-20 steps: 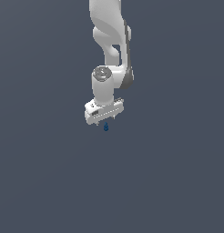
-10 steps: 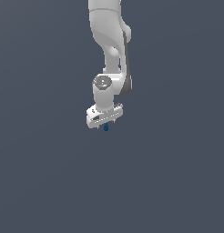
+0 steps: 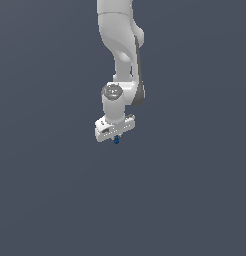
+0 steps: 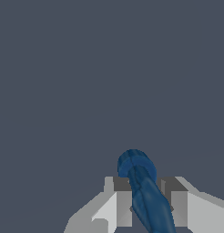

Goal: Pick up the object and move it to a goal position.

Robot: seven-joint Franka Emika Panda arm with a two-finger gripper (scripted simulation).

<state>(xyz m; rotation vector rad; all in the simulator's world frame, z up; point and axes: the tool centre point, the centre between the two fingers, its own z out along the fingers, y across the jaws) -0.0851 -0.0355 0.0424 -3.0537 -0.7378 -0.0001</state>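
Gripper [image 3: 116,136] at frame center clamps the dark-blue object [image 4: 143,189] between both fingers [image 4: 120,207]; object tip pokes out below.

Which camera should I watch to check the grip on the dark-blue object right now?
The wrist view: the dark-blue object fills the space between the two fingers of the gripper, showing a long, rounded-tipped shape. In the exterior view it is only a tiny blue speck under the gripper.

Bare simulated scene — no room, furniture or walls. Flat slate-grey backdrop [image 3: 45,200] fills both views, untextured, no horizon; smooth white arm [image 3: 120,45] enters from 12 o'clock — render-like shading throughout.
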